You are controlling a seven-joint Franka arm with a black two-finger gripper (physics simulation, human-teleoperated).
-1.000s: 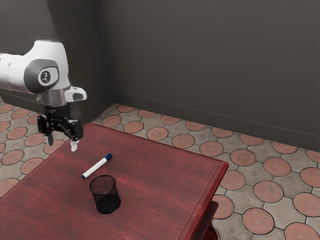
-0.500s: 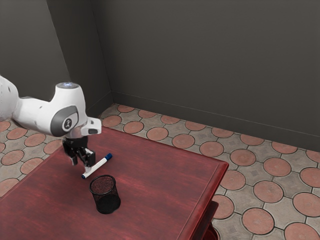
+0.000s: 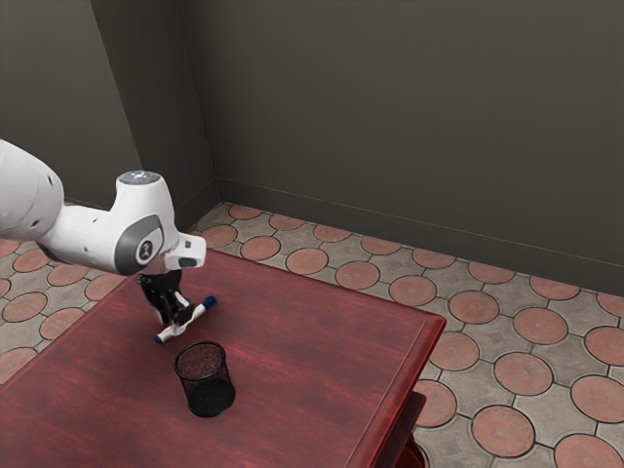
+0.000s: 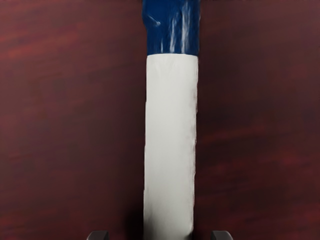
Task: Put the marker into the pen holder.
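Wrist view, bottom edge: my black two-finger hand (image 4: 159,236), fingers apart, straddles the blue-capped white marker (image 4: 170,140) on the red wooden counter (image 3: 322,341). Grasping step, I judge; next, close squarely, then lift.

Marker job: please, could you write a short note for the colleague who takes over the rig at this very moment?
Pincer: down at the marker; I cannot confirm a grip.
Marker: outside the pen holder, close to it, blue cap pointing away from it; whether it touches the table is unclear.
Pen holder: upright on the table.
Done: pincer at the marker.
Left: confirm grip, bring marker over the holder, lower it in, release.
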